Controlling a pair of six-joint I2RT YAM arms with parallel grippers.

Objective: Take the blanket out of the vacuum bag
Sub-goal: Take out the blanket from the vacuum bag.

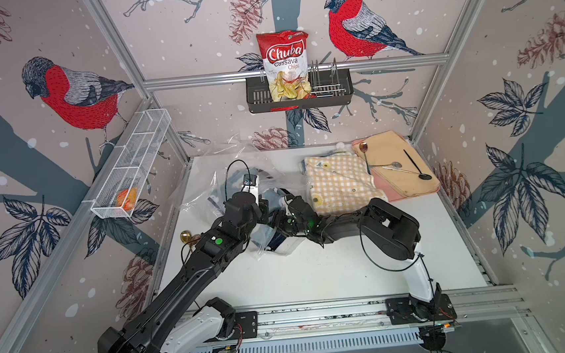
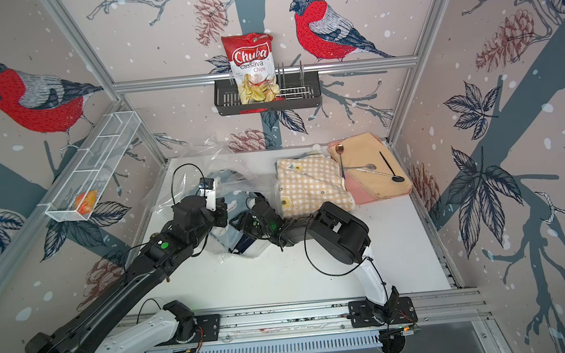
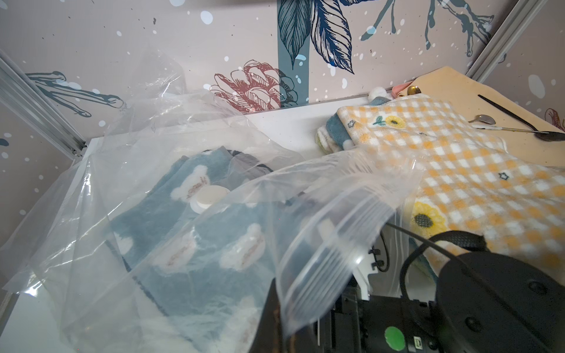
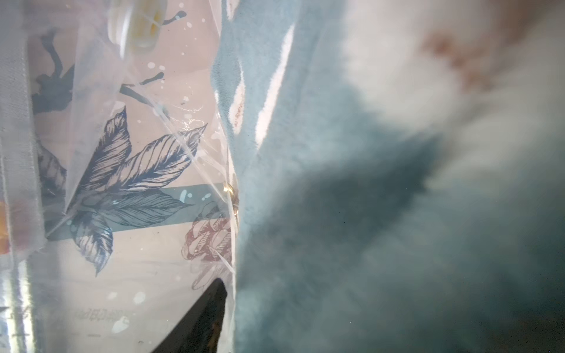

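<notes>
L claw [image 1: 263, 206] is pinched tight on the zip lip of the vacuum bag [image 3: 137, 146], holding that lip up off the bench [image 1: 316, 278], prob. to keep the mouth gaping so the other arm can get in. R claw [image 1: 284, 201] is inside that mouth, hard against the blue bear-print blanket [image 3: 183, 238]. Its wrist view shows only one finger [image 4: 201, 318] beside the pile, other hidden, so can't tell how wide it stands or whether it has cloth. Blanket not out yet: folded inside the bag, under the white valve cap [image 3: 208, 197]. Bag lies just beside the yellow checked cloth [image 1: 337, 183], on its robot-left side. L arm bent sharply at the elbow, wrist high over the bag. R arm folded sharp at the elbow, forearm low, reaching across past the checked cloth's near edge.
</notes>
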